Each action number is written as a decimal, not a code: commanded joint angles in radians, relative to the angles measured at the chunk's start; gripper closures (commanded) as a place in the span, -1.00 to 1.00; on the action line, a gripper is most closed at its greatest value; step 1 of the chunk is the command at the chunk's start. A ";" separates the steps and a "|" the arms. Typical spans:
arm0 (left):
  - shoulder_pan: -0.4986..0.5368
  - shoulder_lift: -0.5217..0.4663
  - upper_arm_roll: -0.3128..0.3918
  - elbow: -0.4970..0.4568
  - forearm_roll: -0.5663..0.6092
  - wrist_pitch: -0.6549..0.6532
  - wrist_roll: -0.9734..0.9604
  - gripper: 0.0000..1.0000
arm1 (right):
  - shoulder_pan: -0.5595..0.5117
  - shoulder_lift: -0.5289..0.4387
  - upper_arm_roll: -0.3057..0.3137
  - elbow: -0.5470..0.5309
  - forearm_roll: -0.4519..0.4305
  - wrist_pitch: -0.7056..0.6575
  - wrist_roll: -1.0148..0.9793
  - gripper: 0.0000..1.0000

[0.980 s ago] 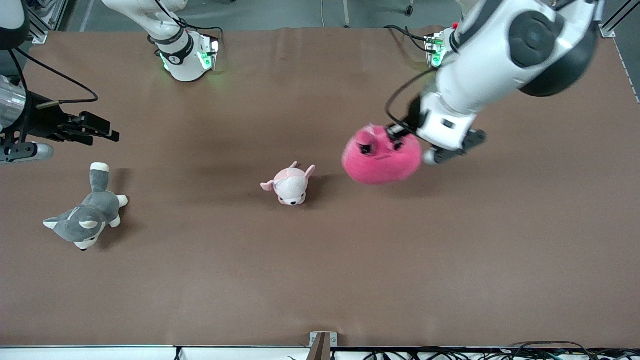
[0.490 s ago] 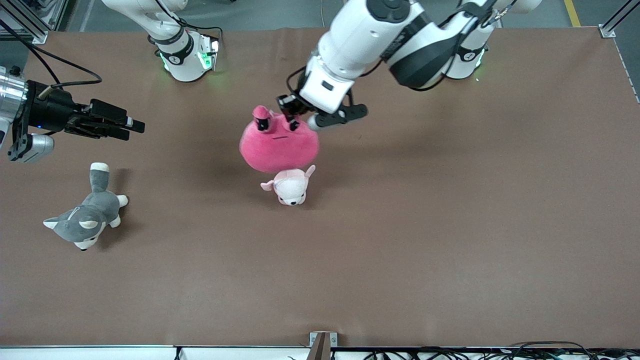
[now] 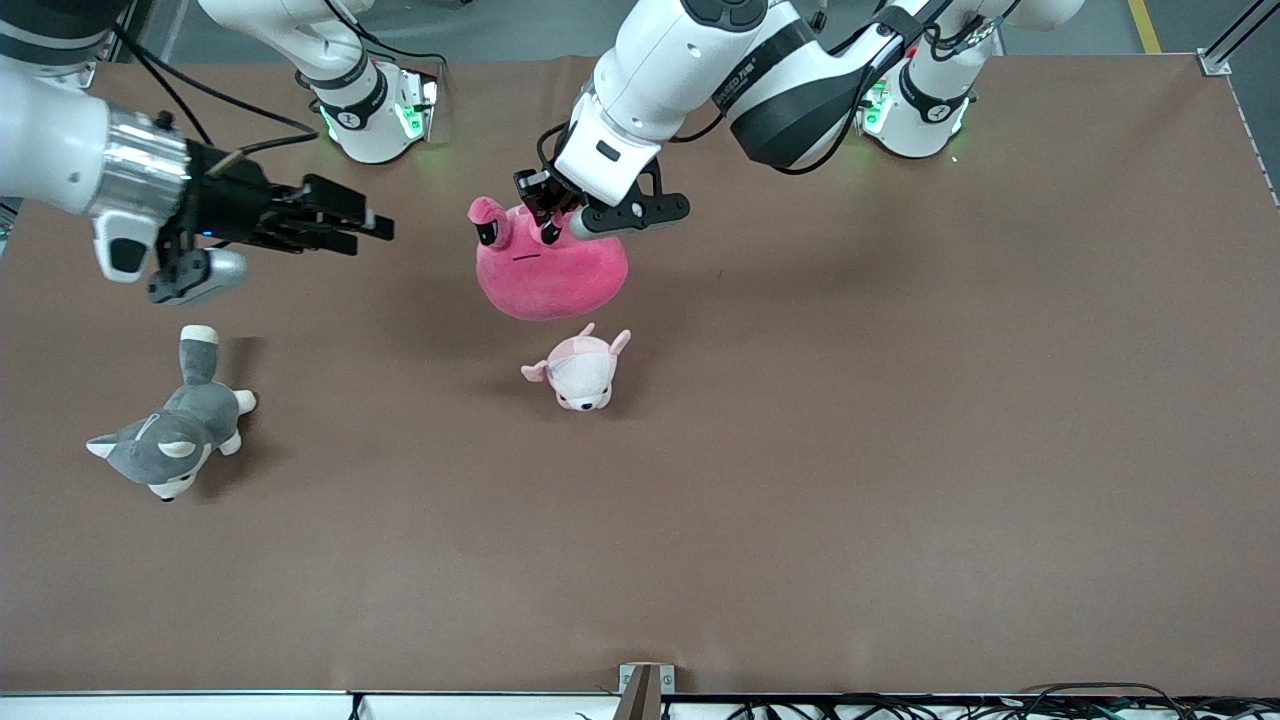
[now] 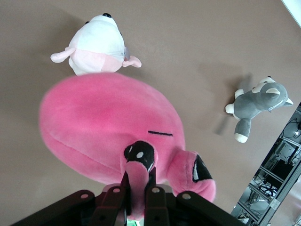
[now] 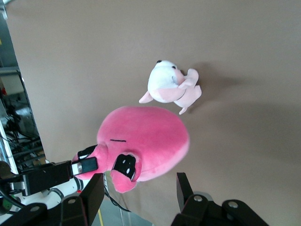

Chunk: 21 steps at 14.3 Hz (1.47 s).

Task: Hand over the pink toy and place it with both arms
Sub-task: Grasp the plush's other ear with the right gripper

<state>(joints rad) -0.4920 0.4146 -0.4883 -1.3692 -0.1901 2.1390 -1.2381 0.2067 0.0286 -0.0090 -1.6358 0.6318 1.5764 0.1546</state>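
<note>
The pink toy (image 3: 550, 272), a round hot-pink plush with two black eyes on stalks, hangs in the air over the middle of the table, close to the pale puppy. My left gripper (image 3: 547, 218) is shut on one eye stalk, which shows in the left wrist view (image 4: 139, 188) with the toy's body (image 4: 108, 125) above it. My right gripper (image 3: 383, 230) is open and empty, level with the toy and a short gap from it, fingers pointing at it. In the right wrist view the toy (image 5: 146, 136) lies just ahead of the open gripper (image 5: 138, 194).
A pale pink-and-white plush puppy (image 3: 580, 372) lies on the brown table (image 3: 900, 450) at mid-table. A grey-and-white plush husky (image 3: 170, 440) lies at the right arm's end. Both arm bases stand along the table's edge farthest from the front camera.
My left arm has swung the pink toy from its own end of the table to the middle. My right gripper has moved in toward the toy.
</note>
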 commanded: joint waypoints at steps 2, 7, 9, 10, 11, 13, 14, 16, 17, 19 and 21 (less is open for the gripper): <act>-0.022 0.007 0.013 0.032 0.024 -0.004 -0.031 1.00 | 0.063 0.025 -0.006 -0.007 -0.018 0.017 0.019 -0.41; -0.020 0.007 0.013 0.030 0.026 -0.007 -0.031 1.00 | 0.158 0.045 -0.008 -0.029 -0.053 0.066 0.056 -0.41; -0.019 0.007 0.013 0.030 0.026 -0.008 -0.031 1.00 | 0.189 0.047 -0.006 -0.030 -0.119 0.063 0.057 -0.41; -0.016 0.004 0.013 0.030 0.026 -0.013 -0.032 1.00 | 0.201 0.048 -0.008 -0.036 -0.139 0.060 0.057 -0.41; -0.016 0.004 0.013 0.030 0.026 -0.014 -0.040 1.00 | 0.203 0.047 -0.006 -0.039 -0.145 0.056 0.057 -0.41; -0.014 0.003 0.013 0.030 0.026 -0.016 -0.043 1.00 | 0.209 0.048 -0.006 -0.039 -0.144 0.057 0.095 -0.41; -0.014 0.003 0.013 0.030 0.026 -0.016 -0.043 1.00 | 0.223 0.048 -0.006 -0.039 -0.145 0.060 0.129 -0.41; -0.013 0.001 0.013 0.030 0.026 -0.014 -0.043 1.00 | 0.246 0.047 -0.006 -0.038 -0.145 0.065 0.151 -0.41; -0.011 0.001 0.013 0.030 0.026 -0.014 -0.043 1.00 | 0.244 0.048 -0.006 -0.038 -0.145 0.060 0.151 -0.41; -0.011 0.000 0.013 0.030 0.026 -0.016 -0.043 1.00 | 0.247 0.048 -0.006 -0.039 -0.145 0.054 0.151 -0.40; -0.011 0.003 0.013 0.030 0.026 -0.014 -0.043 1.00 | 0.250 0.050 -0.006 -0.036 -0.145 0.060 0.151 0.06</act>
<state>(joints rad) -0.4962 0.4147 -0.4805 -1.3630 -0.1829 2.1375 -1.2546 0.4465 0.0869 -0.0088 -1.6651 0.5001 1.6315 0.2863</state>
